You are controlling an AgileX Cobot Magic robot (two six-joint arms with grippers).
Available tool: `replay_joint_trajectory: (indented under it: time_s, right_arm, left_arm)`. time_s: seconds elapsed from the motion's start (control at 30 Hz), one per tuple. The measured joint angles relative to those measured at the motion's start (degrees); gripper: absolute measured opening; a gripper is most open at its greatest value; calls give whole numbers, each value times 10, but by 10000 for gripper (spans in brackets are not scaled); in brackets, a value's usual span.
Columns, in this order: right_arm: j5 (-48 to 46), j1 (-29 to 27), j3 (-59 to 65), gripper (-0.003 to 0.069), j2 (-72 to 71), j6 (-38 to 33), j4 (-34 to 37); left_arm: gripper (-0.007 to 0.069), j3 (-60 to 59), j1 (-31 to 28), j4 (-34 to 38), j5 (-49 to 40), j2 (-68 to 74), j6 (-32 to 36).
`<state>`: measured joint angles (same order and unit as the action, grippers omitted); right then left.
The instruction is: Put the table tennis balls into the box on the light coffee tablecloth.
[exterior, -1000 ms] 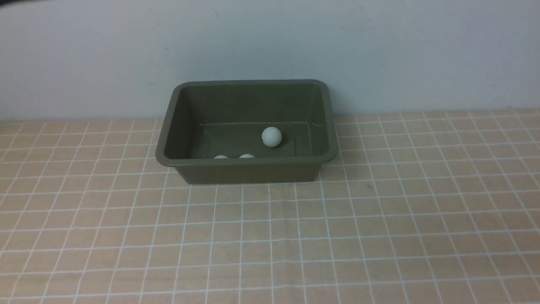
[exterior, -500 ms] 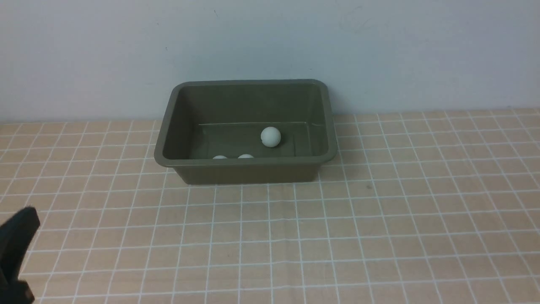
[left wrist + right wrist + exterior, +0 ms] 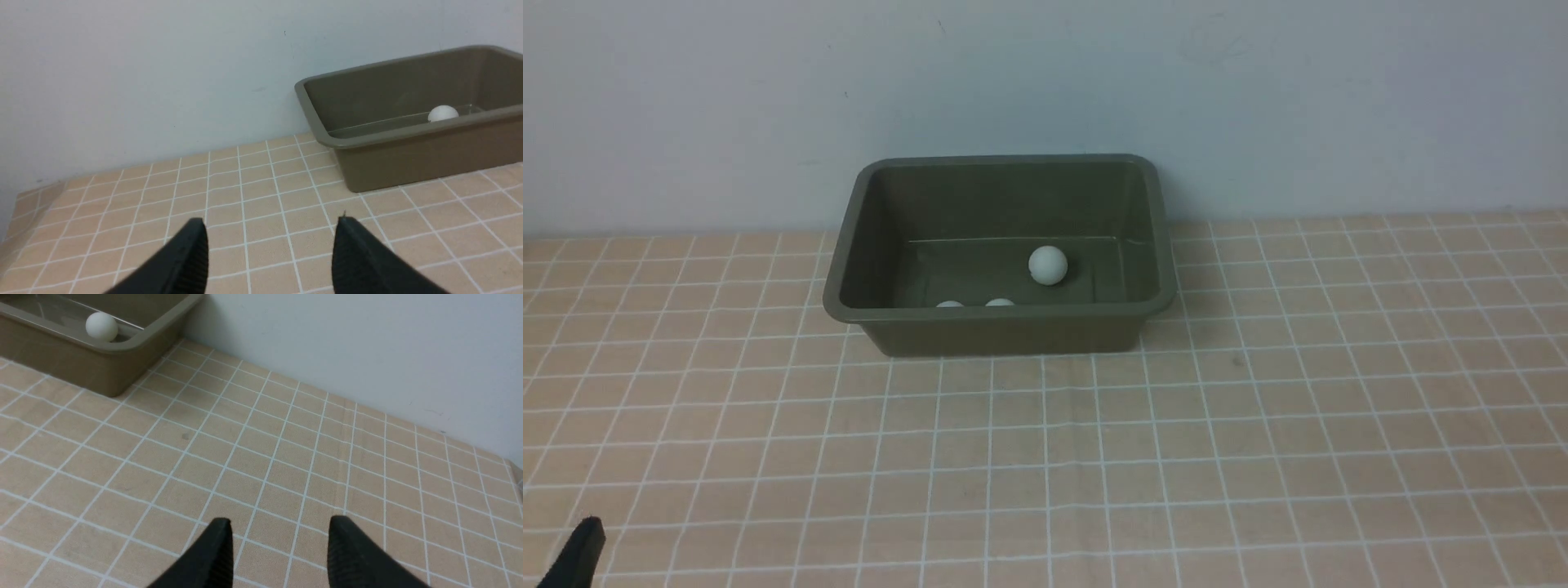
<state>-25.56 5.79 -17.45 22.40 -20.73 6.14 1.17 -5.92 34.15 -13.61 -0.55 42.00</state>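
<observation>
Pale wall (image 3: 1045,82) directly behind cloth's far edge. Olive box (image 3: 1001,331) at far-centre edge of light coffee tablecloth (image 3: 1258,449), three white table tennis balls (image 3: 1047,265) inside on its floor. Left gripper (image 3: 269,249) and right gripper (image 3: 280,547) above bare cloth, fingers apart, holding nothing.

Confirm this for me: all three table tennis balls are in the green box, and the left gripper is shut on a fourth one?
Not quite. The three table tennis balls are in the olive-green box, but the left gripper is open and holds nothing; the left wrist view shows only tablecloth between its fingers. No fourth ball shows in any view.
</observation>
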Motion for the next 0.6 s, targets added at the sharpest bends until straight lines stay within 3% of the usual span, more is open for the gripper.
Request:
replay_joint_trajectory:
  time_s: [0.4,0.47,0.6]
  right_arm:
    - [-6,0,0,304,0,0,0]
    - [-6,0,0,304,0,0,0]
    - [-6,0,0,304,0,0,0]
  left_arm:
    - [340,-5,0,1,-6,-1,17]
    - [340,-12,0,-20,-6,-1,-15]
    - [340,-27,0,-157,-22,-1,-160]
